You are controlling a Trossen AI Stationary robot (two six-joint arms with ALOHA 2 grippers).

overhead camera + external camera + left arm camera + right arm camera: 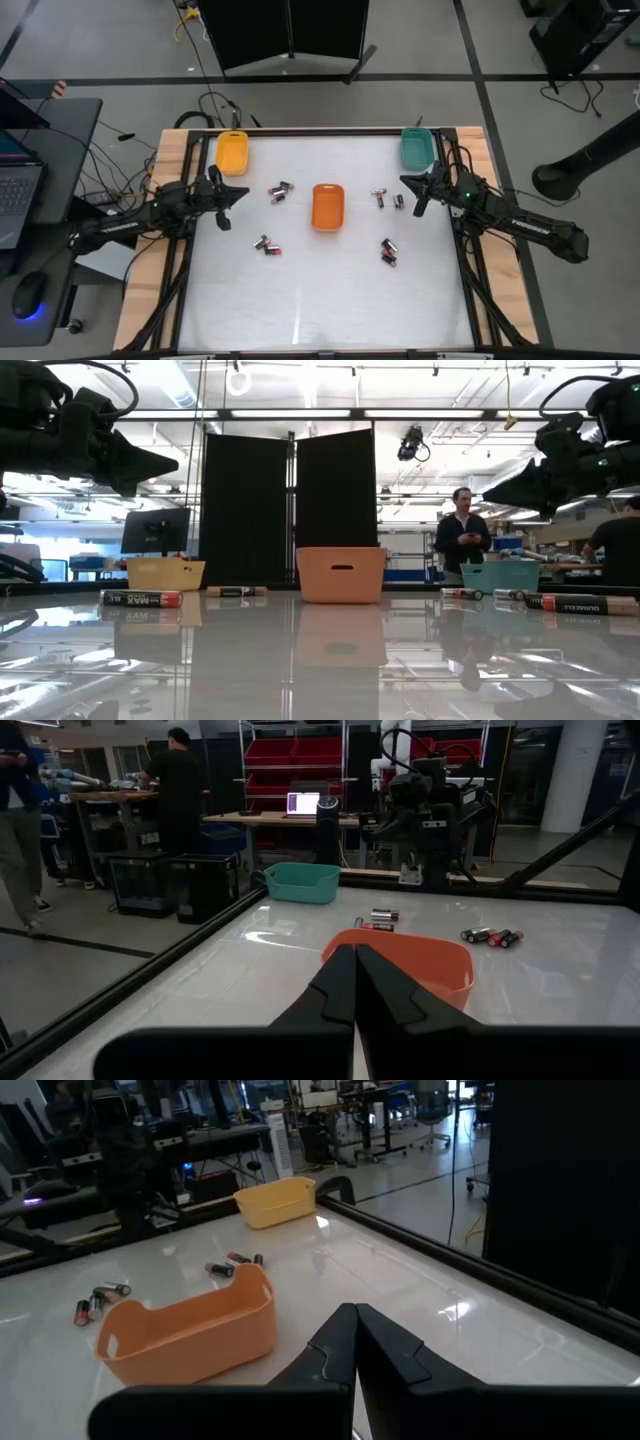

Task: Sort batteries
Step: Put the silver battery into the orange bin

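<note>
From above, the batteries (280,192) are seen scattered in four small clusters on the white worktop (330,290), around the orange tray (328,206); none lies in a tray. The left end effector (226,194) is held clenched beside the yellow tray (232,153), the right end effector (420,194) clenched just below the teal tray (417,149). Cells touching one another are likely to be knocked and rolled when one is picked, since round bodies on so smooth a surface are easily set moving.

At table height, the cells (141,599) are seen lying on their sides, mirrored in the glossy worktop; both arms hang well above it. A grip closed too high could be expected to slip off. Behind, black screens (290,505), ceiling lights and a standing person (462,542) are visible.

Past the left wrist's shut fingers (345,990), the orange tray, more cells (490,935) and the teal tray are shown, with red shelving and people beyond.

Past the right wrist's shut fingers (350,1345), the orange tray, cells (95,1302) and yellow tray are shown; similar sizes could be misjudged and mis-sorted.
</note>
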